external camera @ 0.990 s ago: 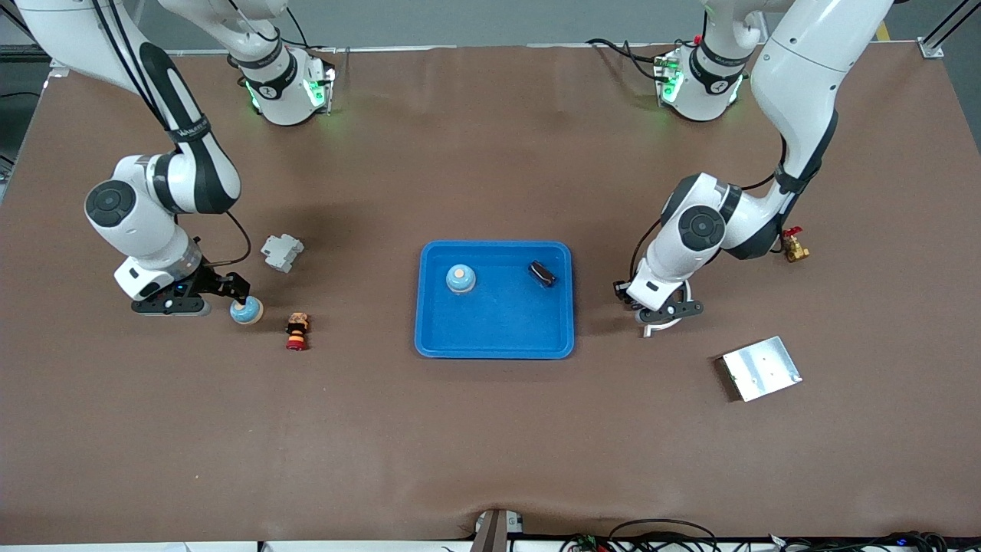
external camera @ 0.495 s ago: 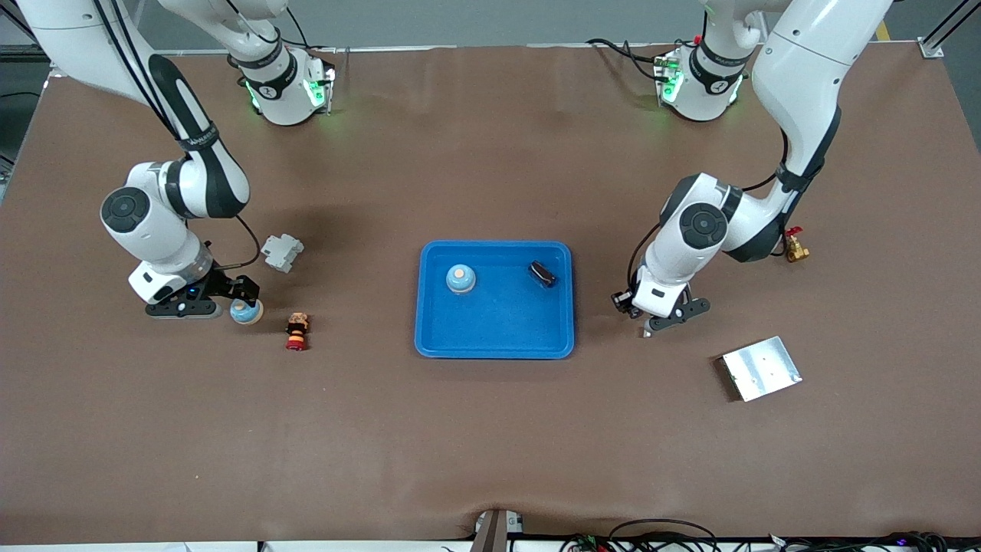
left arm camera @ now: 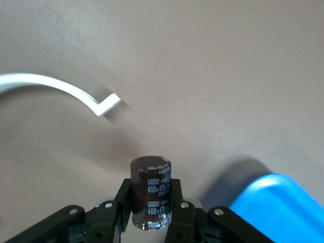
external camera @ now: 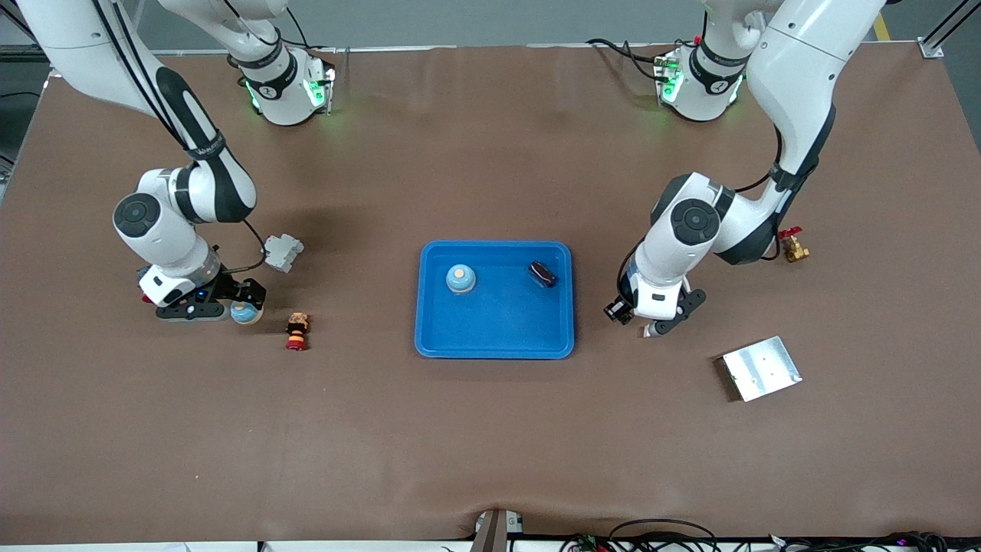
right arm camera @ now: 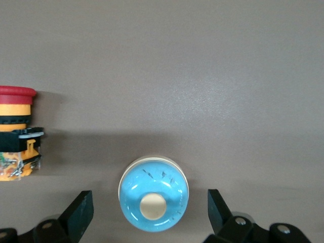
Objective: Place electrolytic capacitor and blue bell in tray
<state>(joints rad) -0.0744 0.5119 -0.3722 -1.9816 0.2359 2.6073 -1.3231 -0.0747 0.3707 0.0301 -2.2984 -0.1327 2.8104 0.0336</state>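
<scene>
The electrolytic capacitor (left arm camera: 150, 190) stands upright, pinched in the left gripper (left arm camera: 150, 205) over the desk (external camera: 490, 445) just beside the tray (external camera: 494, 353). It could tilt or slip on release. The blue bell (right arm camera: 153, 200) sits on the desk between the right gripper's (right arm camera: 149, 207) wide jaws, and its smooth dome may squirt out toward the nearby red button (right arm camera: 15, 131)

A blue bell (external camera: 460, 278) and a dark part (external camera: 542, 273) are seen in the blue tray (external camera: 495, 337). The right claw (external camera: 244, 300) is positioned at a second blue bell (external camera: 246, 313) on the bench (external camera: 490, 429).
</scene>
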